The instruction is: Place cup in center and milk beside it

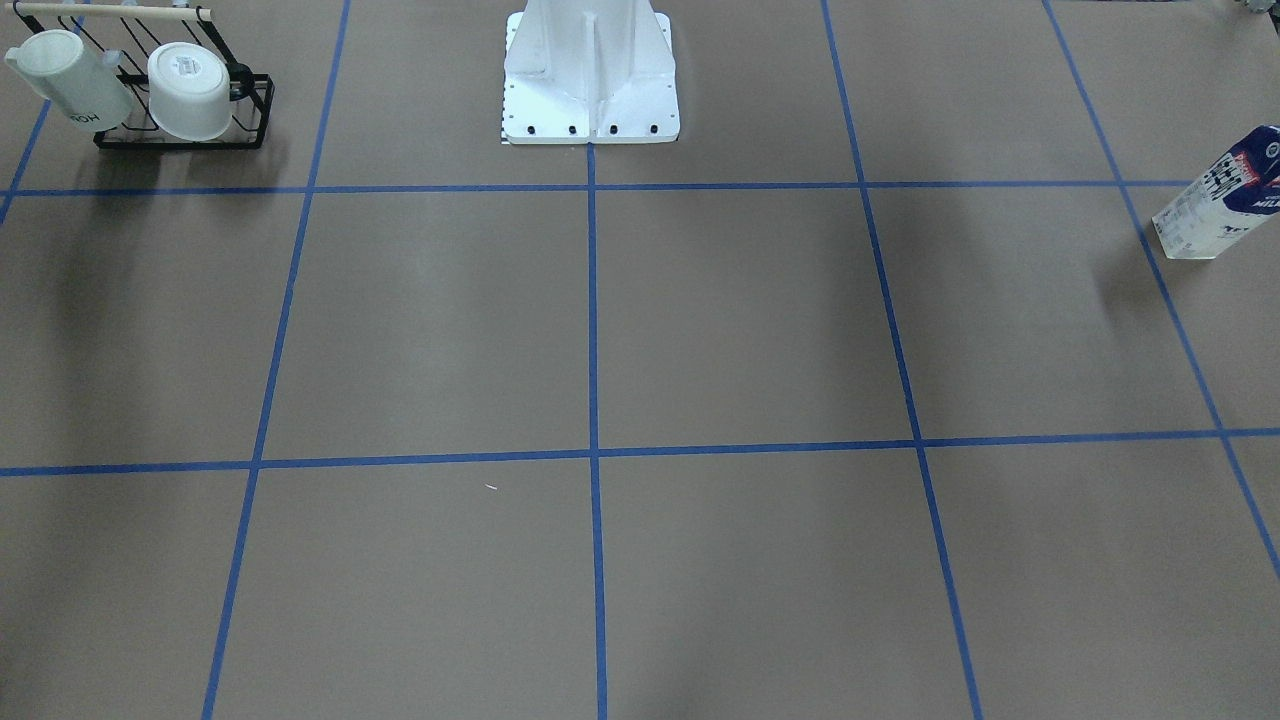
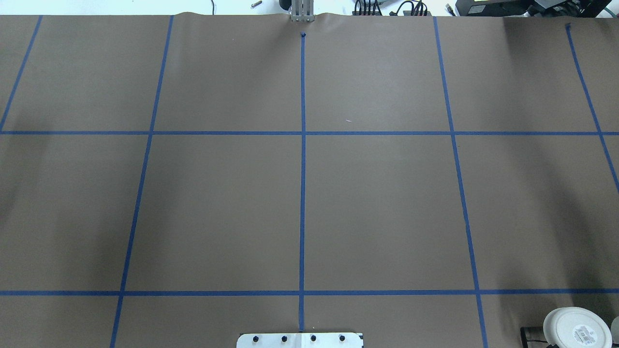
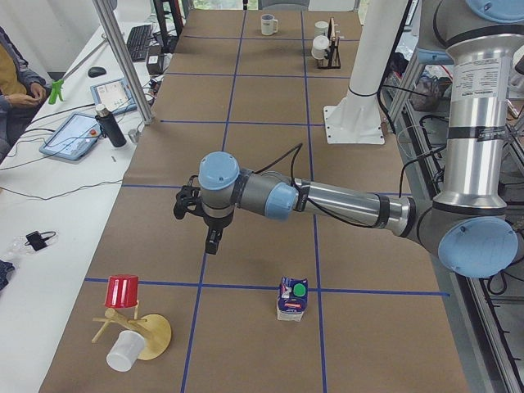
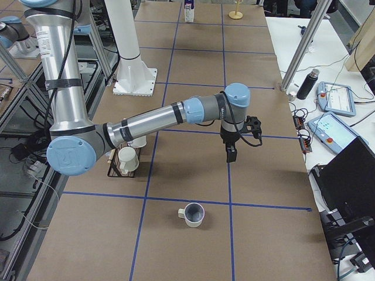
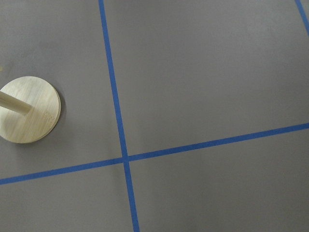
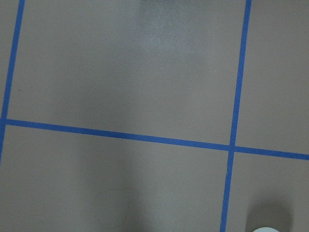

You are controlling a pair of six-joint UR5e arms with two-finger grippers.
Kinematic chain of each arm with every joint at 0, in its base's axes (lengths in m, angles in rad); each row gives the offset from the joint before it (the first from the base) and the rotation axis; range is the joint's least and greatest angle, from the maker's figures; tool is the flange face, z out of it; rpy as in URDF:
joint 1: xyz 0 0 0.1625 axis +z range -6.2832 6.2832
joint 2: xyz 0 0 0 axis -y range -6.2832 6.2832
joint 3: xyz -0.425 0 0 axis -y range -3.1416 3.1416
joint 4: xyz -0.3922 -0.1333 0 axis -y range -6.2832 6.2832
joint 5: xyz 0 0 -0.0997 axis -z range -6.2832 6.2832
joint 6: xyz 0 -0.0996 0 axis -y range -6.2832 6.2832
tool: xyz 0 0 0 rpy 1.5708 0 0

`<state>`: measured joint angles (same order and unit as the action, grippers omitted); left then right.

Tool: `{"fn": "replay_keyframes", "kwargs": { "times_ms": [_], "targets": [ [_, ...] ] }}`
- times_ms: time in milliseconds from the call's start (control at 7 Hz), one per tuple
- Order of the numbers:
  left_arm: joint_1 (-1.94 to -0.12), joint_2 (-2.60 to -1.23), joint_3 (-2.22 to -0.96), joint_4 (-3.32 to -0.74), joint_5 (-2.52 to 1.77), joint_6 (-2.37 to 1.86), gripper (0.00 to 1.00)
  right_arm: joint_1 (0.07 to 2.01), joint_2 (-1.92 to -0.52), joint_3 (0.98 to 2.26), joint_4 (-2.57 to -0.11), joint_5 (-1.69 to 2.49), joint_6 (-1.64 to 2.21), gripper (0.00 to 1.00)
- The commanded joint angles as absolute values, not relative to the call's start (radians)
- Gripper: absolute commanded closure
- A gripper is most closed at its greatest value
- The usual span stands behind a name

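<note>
The cup (image 4: 193,215), a small white mug with a dark inside, stands upright on the brown table near its right end; it also shows far off in the exterior left view (image 3: 268,24). The milk (image 3: 292,299), a carton with a white base, blue top and green cap, stands near the table's left end and at the right edge of the front view (image 1: 1218,198). My left gripper (image 3: 213,242) hangs above the table, apart from the milk. My right gripper (image 4: 232,157) hangs above the table, apart from the cup. I cannot tell whether either is open or shut.
A black wire rack (image 1: 250,110) with two white mugs stands beside the robot base (image 1: 590,90) on the right arm's side. A wooden stand (image 3: 147,336) with a red cup (image 3: 123,291) and a white cup (image 3: 123,352) is near the milk. Blue tape lines grid the table.
</note>
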<state>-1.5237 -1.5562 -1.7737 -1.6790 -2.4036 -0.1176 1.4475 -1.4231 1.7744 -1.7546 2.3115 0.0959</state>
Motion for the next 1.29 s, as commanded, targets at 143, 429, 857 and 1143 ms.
{"fn": "replay_keyframes", "kwargs": {
  "times_ms": [143, 429, 857, 1143],
  "targets": [
    [-1.528, -1.551, -1.761, -1.701, -2.427, -0.13, 0.01, 1.477, -1.471, 1.784, -1.772, 2.356, 0.043, 0.0],
    [-1.529, -1.517, -1.772, -1.726, -2.425, -0.144, 0.01, 1.476, -1.499, 1.784, -1.737, 2.352, 0.043, 0.0],
    [-1.531, -1.517, -1.799, -1.723, -2.419, -0.196, 0.02, 1.476, -1.568, 1.821, -1.7, 2.361, 0.049, 0.0],
    [-1.534, -1.503, -1.815, -1.723, -2.418, -0.225, 0.02, 1.476, -1.63, 1.8, -1.638, 2.358, 0.04, 0.0]
  ]
}}
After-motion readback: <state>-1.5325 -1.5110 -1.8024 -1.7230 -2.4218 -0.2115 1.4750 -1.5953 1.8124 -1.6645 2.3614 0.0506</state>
